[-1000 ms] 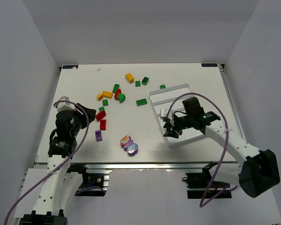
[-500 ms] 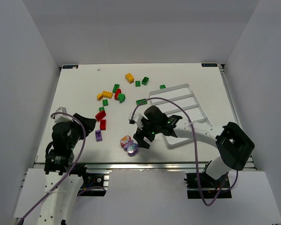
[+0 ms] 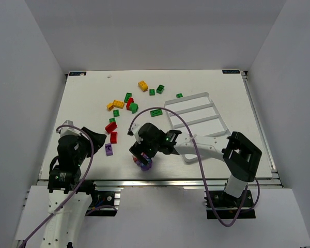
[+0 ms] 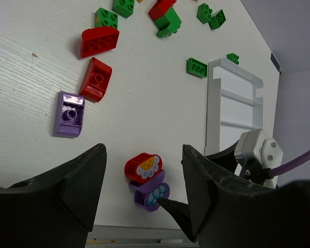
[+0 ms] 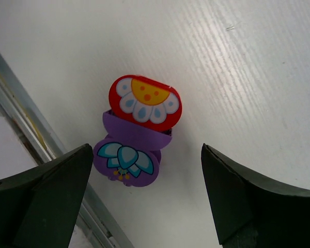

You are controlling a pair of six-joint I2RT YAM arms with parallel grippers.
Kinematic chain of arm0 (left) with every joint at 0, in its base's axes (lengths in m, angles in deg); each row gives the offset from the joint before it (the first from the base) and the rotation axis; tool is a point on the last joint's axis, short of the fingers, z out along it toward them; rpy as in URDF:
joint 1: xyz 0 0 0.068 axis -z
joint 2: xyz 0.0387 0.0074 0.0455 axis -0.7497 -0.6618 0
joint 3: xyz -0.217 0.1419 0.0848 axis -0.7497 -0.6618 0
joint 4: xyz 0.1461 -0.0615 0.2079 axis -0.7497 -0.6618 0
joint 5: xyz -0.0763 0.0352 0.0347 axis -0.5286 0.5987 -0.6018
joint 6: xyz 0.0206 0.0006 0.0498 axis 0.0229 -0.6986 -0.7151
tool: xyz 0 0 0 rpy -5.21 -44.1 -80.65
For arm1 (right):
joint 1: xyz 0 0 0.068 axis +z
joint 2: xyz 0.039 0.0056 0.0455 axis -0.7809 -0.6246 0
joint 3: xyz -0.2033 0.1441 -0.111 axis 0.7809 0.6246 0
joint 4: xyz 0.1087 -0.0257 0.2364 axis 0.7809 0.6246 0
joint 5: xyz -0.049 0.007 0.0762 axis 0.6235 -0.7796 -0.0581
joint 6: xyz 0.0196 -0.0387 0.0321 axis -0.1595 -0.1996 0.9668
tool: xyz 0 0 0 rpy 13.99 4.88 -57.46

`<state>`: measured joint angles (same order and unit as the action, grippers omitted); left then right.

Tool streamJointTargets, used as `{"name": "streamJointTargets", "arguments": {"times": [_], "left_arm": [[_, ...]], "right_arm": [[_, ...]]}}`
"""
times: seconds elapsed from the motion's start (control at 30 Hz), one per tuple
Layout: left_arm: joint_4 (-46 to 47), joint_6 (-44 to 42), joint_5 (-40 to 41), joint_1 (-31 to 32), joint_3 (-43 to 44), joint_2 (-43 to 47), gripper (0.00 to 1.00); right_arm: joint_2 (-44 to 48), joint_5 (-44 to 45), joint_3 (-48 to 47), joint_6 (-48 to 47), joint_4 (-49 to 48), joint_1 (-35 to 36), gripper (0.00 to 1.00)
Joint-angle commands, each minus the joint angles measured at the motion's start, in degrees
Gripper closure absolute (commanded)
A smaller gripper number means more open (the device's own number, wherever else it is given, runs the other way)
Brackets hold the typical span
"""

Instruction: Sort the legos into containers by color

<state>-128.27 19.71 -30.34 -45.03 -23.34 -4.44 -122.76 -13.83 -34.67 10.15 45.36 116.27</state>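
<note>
The right end effector [image 5: 145,150] hangs released, fingers wide apart over a red flower brick [image 5: 144,101] touching a purple brick [image 5: 126,160] at the worktop's [image 3: 93,98] 6 o'clock edge. The left end effector [image 4: 143,150], at 8 o'clock, is released too. Loose legos [image 3: 129,101] lie toward 11 o'clock, the tray [image 3: 191,104] at 3.

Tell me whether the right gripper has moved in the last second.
Yes. The right gripper left the white tray and swung leftward; it is now open over the flower bricks.
</note>
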Motion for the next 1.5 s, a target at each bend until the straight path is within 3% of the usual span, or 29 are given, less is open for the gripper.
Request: {"name": "streamJointTargets", "arguments": {"times": [0.0,0.87,1.23,1.47], "left_arm": [[0.7,0.6,-0.9,0.0,1.3,-1.0,0.3],[0.6,-0.5,-3.0,0.0,2.0,-3.5,0.29],[0.7,-0.3,-4.1,0.0,2.3,-3.8,0.29],[0.5,0.1,-4.4,-0.1,2.1,-3.2,0.29]], "right_arm": [[-2.0,5.8,-4.8,5.0,3.7,0.9,0.1],[-7.1,4.7,-5.4,8.2,8.7,5.8,0.11],[-10.1,8.7,-5.3,10.8,9.6,6.4,0.11],[-13.6,9.0,-8.2,11.1,11.0,6.4,0.17]]}}
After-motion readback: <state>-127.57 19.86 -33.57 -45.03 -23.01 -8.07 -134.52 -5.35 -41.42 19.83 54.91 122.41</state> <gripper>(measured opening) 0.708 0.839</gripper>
